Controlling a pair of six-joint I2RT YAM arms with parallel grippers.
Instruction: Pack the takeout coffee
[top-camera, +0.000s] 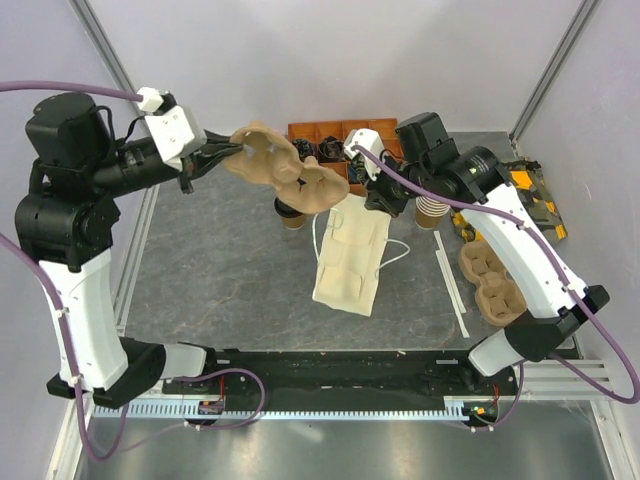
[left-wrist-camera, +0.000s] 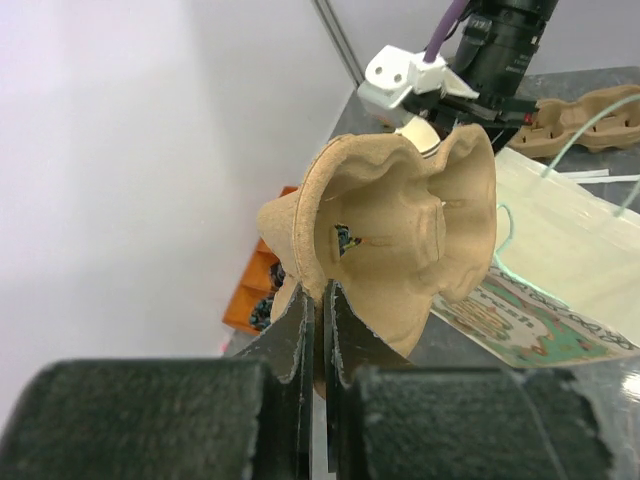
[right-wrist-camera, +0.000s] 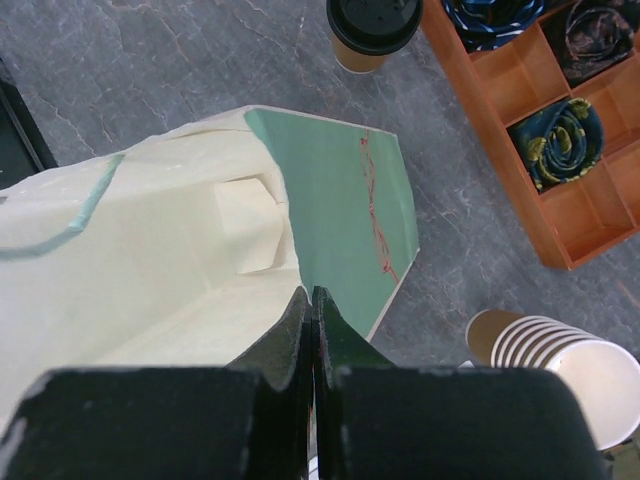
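Note:
The takeout coffee (top-camera: 291, 214), a tan paper cup with a black lid, stands on the table behind the bag and is half hidden under the tray in the top view. It also shows in the right wrist view (right-wrist-camera: 372, 25). My left gripper (top-camera: 238, 150) (left-wrist-camera: 320, 292) is shut on the rim of a brown moulded-pulp cup tray (top-camera: 290, 170) (left-wrist-camera: 400, 235) and holds it in the air above the cup. My right gripper (top-camera: 372, 200) (right-wrist-camera: 313, 296) is shut on the upper rim of a cream paper bag (top-camera: 350, 262) (right-wrist-camera: 150, 260), holding its mouth open; the outside is green.
An orange compartment box (top-camera: 335, 133) (right-wrist-camera: 540, 150) stands at the back. A stack of lidless tan cups (top-camera: 430, 212) (right-wrist-camera: 560, 352) stands right of the bag. A second pulp tray (top-camera: 490, 282) and white strips (top-camera: 450, 280) lie at the right.

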